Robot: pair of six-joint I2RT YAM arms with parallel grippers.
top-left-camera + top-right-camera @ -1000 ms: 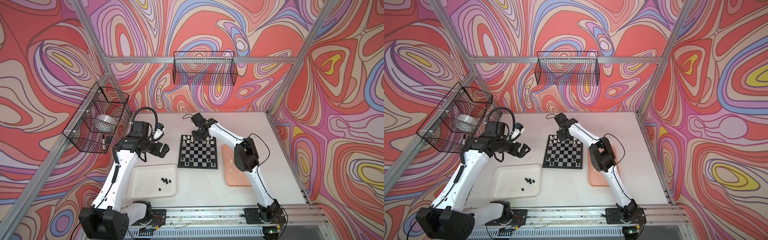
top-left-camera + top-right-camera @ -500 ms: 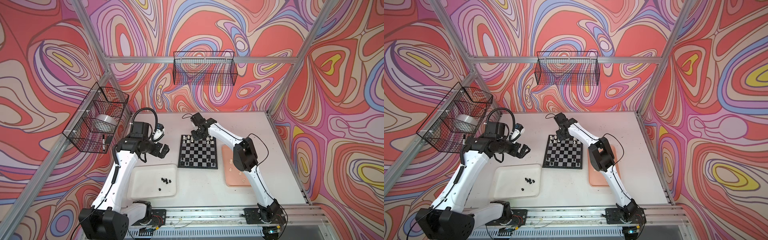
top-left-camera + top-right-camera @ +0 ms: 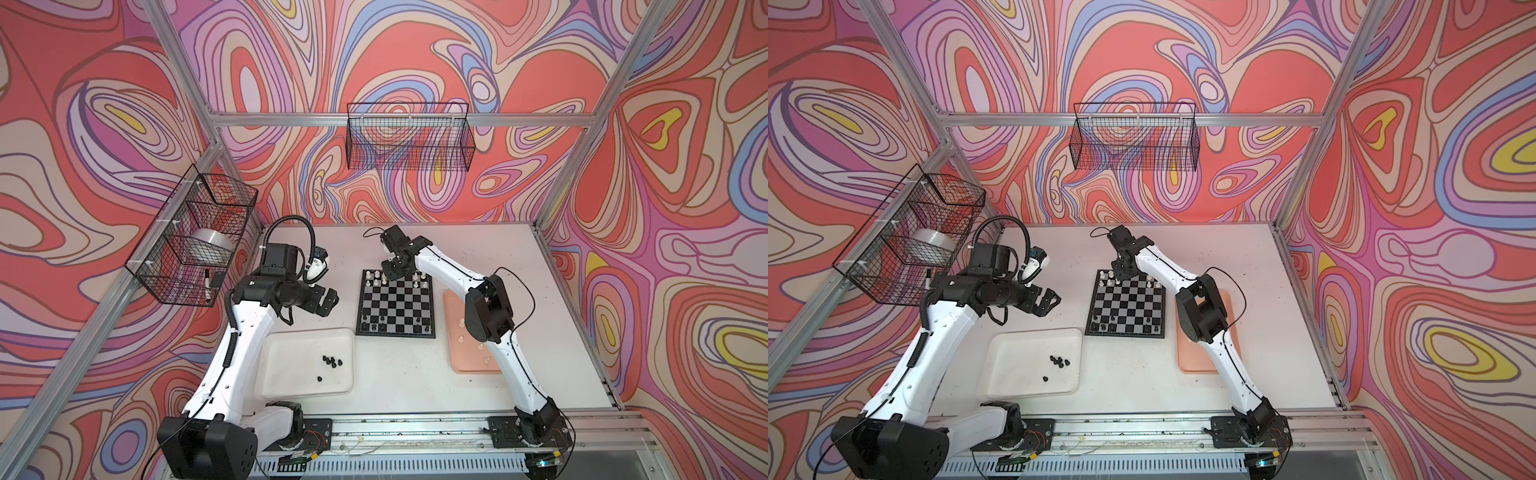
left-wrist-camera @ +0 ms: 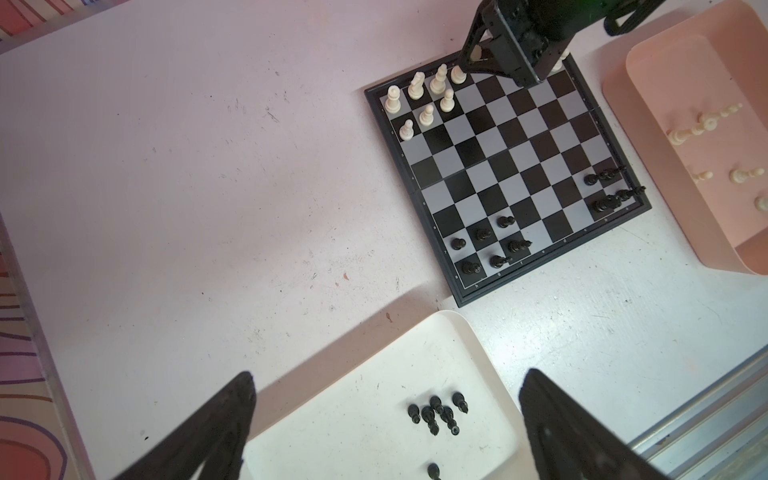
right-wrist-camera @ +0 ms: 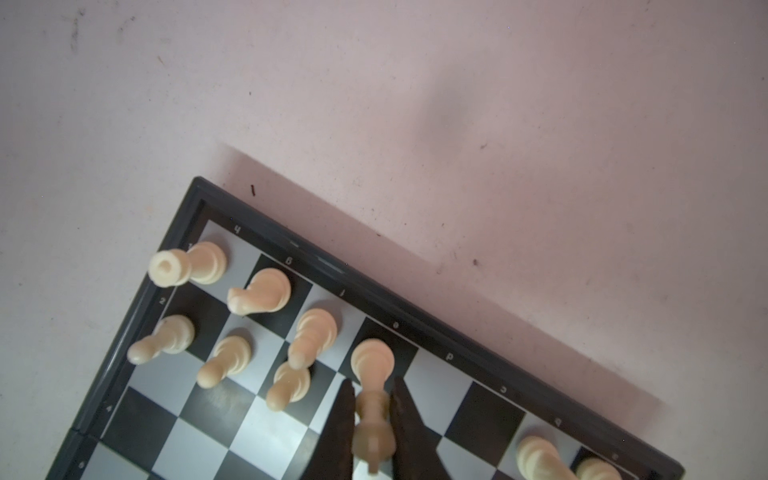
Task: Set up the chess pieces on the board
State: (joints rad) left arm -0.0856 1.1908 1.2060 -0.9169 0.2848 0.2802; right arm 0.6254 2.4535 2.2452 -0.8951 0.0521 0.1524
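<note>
Right gripper [image 5: 372,384] clamped on a cream piece [image 5: 372,361] standing on a black square in the far edge row of the board [image 3: 395,305], left gripper [image 4: 389,374] wide apart, hovering near the white tray [image 4: 353,436].

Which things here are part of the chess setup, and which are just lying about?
In the job: board, white piece gripped by the right gripper, black pieces in the white tray, cream pieces in the pink tray, open left gripper.
Lying about: back wire basket, side wire basket with a silvery roll and a marker.
</note>
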